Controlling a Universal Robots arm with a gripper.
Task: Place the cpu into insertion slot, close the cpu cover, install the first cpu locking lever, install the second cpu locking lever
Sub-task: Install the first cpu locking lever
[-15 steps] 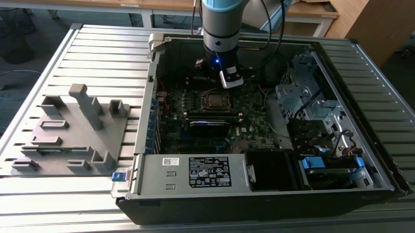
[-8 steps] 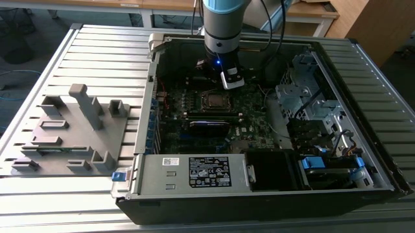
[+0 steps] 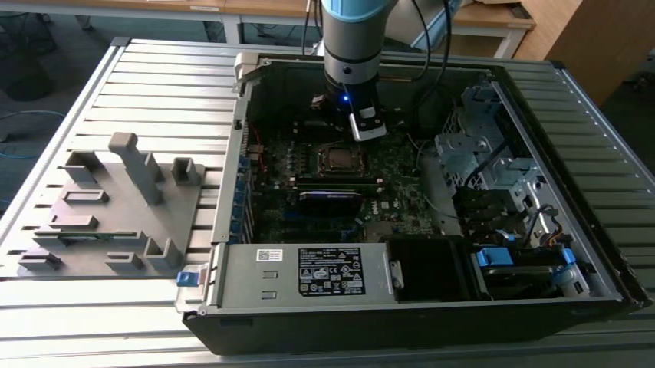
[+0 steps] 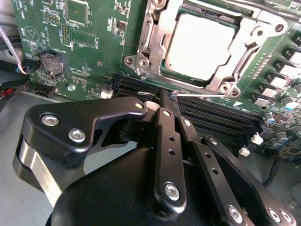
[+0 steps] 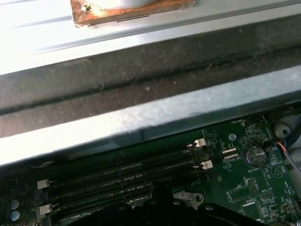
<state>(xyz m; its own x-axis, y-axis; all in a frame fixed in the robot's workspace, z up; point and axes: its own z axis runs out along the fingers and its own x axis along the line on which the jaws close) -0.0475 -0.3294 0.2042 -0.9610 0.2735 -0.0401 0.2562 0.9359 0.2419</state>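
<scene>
My gripper (image 4: 163,96), seemingly pinched narrow and empty, hangs beside the cpu cover (image 4: 156,40); a sideways slip could gouge the memory slots (image 4: 221,117)

**A:** Gripper (image 4: 165,96) low, tips pressed together, right at the edge of the memory slots (image 4: 216,117).

**B:** Just beyond the tips sits the cpu (image 4: 197,44), with the cover (image 4: 154,37) lying flat around it.

**A:** Coin battery (image 4: 51,62) is well off to the side.

The board (image 4: 84,42) is green. The cpu (image 4: 197,44) top is dull silver-grey, in a shiny silver cover (image 4: 155,47). The gripper (image 4: 163,96) is black. The arm (image 3: 353,23) is grey with light blue caps. The table (image 3: 153,77) is grey with stripes.
</scene>
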